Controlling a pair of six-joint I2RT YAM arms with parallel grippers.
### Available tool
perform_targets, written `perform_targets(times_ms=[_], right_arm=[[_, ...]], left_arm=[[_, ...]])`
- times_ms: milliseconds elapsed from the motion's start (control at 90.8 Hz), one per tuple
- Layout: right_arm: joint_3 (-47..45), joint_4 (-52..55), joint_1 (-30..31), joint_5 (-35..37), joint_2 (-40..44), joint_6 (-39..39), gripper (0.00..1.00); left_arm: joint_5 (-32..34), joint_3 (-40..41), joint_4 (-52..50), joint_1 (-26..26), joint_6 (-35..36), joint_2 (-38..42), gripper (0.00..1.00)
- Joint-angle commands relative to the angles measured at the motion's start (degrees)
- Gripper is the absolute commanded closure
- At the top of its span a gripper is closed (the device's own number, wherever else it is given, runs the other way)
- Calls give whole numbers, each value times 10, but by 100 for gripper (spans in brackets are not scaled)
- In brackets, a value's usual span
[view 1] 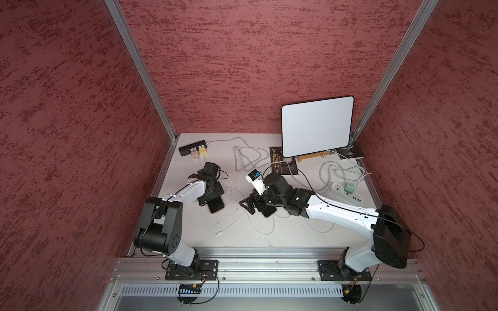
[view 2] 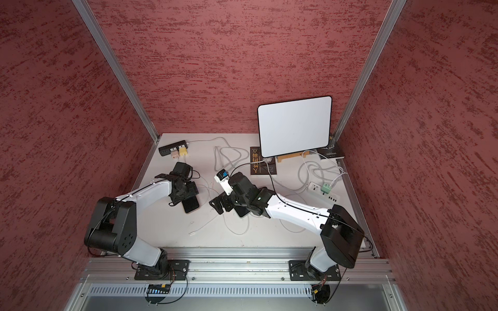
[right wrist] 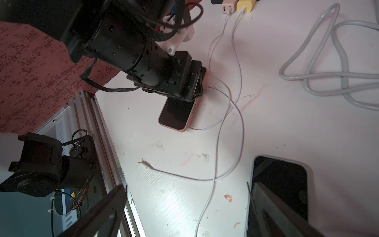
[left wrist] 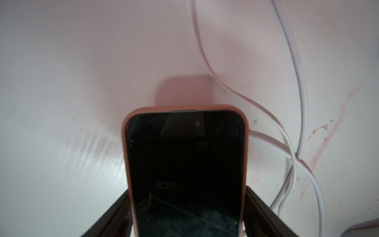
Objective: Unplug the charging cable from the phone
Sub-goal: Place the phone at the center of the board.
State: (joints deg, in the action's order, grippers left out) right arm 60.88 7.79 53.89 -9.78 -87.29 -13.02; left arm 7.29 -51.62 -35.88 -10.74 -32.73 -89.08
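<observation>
A phone [view 1: 217, 208] [view 2: 192, 208] in a salmon case lies screen up on the white table. My left gripper [view 1: 209, 198] [left wrist: 187, 189] is shut on the phone [left wrist: 184, 156], one finger against each long side. Its port end is in plain view. A thin white charging cable [right wrist: 242, 131] runs from the chargers, and its plug end [right wrist: 143, 163] [view 1: 218, 233] lies free on the table. My right gripper [view 1: 256, 208] [right wrist: 186, 192] hovers open over bare table, with one finger above a second, dark phone [right wrist: 281, 180].
A black power strip [view 1: 188, 148] with pink and yellow chargers sits at the back left. A grey cable coil [view 1: 248, 159], a white board on a stand [view 1: 316, 126] and a white power strip [view 1: 350, 192] fill the back right. An aluminium rail [view 1: 269, 253] borders the front.
</observation>
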Motion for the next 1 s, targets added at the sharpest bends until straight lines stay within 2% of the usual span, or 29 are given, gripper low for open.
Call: perform_targets(times_ms=[0,209,342,485,683,992], right_arm=[[-8,6,-5,23,18,7,1],[-16,9,-12,35,25,6,1],[-18,14,-20,39,29,4,1],[-18,28,-35,49,33,2,1],[-19,51,-69,57,35,2,1],[-31,79,-174,47,67,3,1]], left_arm=[[-3,4,20,-5,-6,-7,41],[-8,13,32,-7,-7,-20,39],[-8,17,37,-7,-6,-25,33],[-9,19,42,-7,-3,-22,22],[-14,17,48,-7,8,-14,1],[-19,3,68,-2,49,48,0]])
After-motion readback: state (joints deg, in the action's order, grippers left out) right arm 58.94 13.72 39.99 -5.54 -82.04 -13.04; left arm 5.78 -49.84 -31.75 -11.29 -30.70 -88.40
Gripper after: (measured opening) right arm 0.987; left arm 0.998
